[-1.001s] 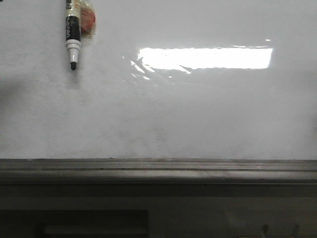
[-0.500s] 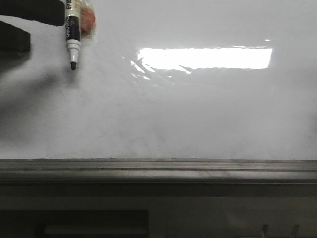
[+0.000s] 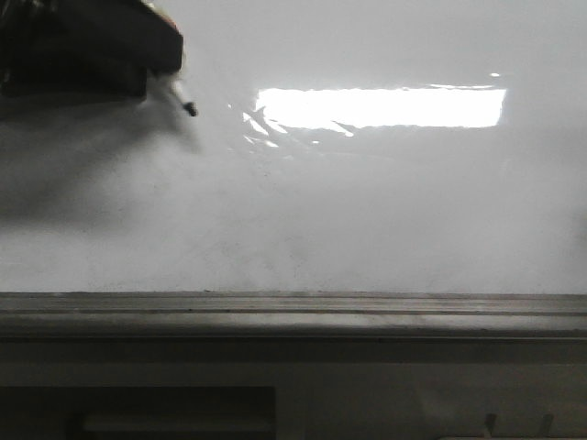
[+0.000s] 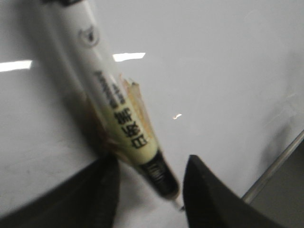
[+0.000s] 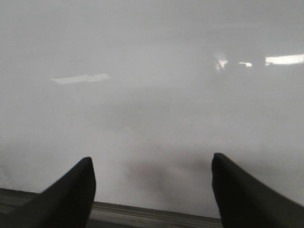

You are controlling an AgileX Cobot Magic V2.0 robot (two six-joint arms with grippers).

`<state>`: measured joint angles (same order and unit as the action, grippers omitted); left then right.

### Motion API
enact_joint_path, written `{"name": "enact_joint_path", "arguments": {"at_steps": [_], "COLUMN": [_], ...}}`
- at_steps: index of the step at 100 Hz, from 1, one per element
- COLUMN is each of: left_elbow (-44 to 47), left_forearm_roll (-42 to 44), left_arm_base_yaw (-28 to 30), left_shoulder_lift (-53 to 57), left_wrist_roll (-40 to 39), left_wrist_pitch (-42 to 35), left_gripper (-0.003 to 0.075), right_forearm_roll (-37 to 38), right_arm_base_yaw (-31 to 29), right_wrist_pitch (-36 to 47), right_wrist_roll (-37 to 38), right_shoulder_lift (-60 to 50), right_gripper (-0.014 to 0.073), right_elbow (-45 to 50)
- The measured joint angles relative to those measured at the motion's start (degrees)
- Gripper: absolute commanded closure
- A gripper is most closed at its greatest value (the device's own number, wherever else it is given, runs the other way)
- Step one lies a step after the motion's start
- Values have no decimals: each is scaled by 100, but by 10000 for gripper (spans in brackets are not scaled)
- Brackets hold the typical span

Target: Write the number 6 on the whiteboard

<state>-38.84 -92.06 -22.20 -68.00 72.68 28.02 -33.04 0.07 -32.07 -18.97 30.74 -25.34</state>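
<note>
While straddling a marker (image 4: pixel 124 124) at the far left of the whiteboard (image 3: pixel 367 211), left gripper (image 4: pixel 149 183) spread, right gripper (image 5: pixel 151 190) wide.

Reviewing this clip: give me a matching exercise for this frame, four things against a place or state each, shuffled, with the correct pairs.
Things:
1. marker
2. left end effector
3. right end effector
4. whiteboard

Places or states:
A. open, nothing between its fingers, near the board's ledge
B. no digit drawn on it, a bright rectangular glare on its surface
C. white barrel with black print, dark tip down between two dark fingers
D. at the board's upper left in the front view, fingers either side of the pen

Pairs: 1-C, 2-D, 3-A, 4-B
</note>
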Motion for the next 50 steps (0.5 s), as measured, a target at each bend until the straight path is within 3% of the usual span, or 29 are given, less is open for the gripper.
{"name": "enact_joint_path", "arguments": {"at_steps": [28,38,50], "left_elbow": [0,0,0], "left_forearm_roll": [319,855,1706], "left_arm_base_yaw": [0,0,-27], "left_shoulder_lift": [32,279,693], "left_wrist_roll": [66,75,-287], "left_wrist_pitch": [78,55,286], "left_gripper": [741,741,741], "right_forearm_roll": [-14,-97,-627], "right_arm_base_yaw": [0,0,51], "right_wrist_pitch": [0,-12,-338], "right_wrist_roll": [0,-63,-678], "right_shoulder_lift": [0,0,176], "right_gripper": [127,127,127], "right_elbow": [0,0,-164]}}
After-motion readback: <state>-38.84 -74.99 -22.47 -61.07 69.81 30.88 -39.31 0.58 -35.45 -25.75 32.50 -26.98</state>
